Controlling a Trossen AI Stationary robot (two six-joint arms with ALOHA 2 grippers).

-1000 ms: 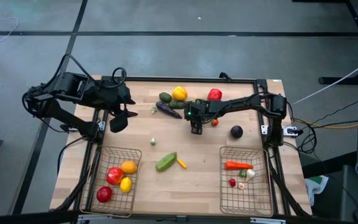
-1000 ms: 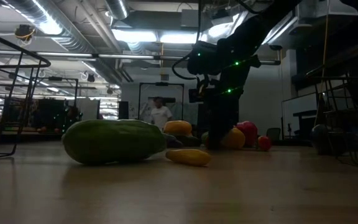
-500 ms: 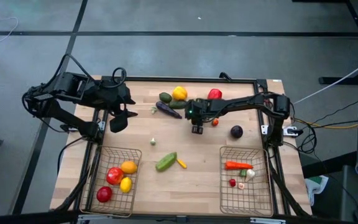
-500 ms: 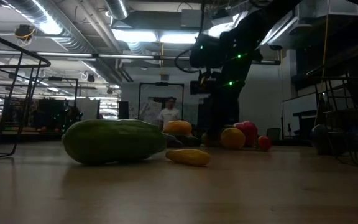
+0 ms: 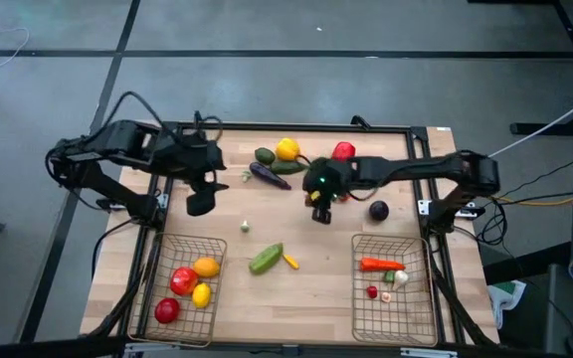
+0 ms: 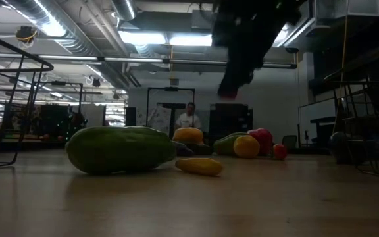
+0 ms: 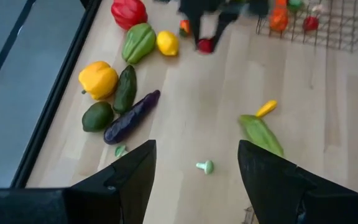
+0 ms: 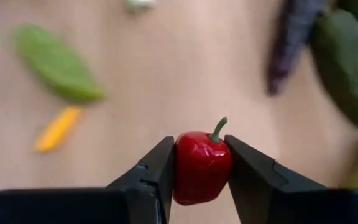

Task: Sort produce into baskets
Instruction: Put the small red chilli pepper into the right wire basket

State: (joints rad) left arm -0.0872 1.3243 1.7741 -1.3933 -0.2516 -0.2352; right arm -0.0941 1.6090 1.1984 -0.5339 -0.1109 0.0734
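Right gripper (image 8: 201, 163) is clenching a small red pepper (image 8: 201, 165) between its fingers, stem up, hanging over mid-table. The right basket (image 5: 422, 298), already holding a carrot (image 5: 378, 264) and small pieces, is lying nearer the front edge and off to that arm's own side; judging the carry must swing that way. Left gripper (image 7: 194, 165) is hovering released over the table's left side, waiting further back than the left basket (image 5: 157, 288).

the right gripper (image 6: 229, 89) is a dark blur, its arm cut off above.
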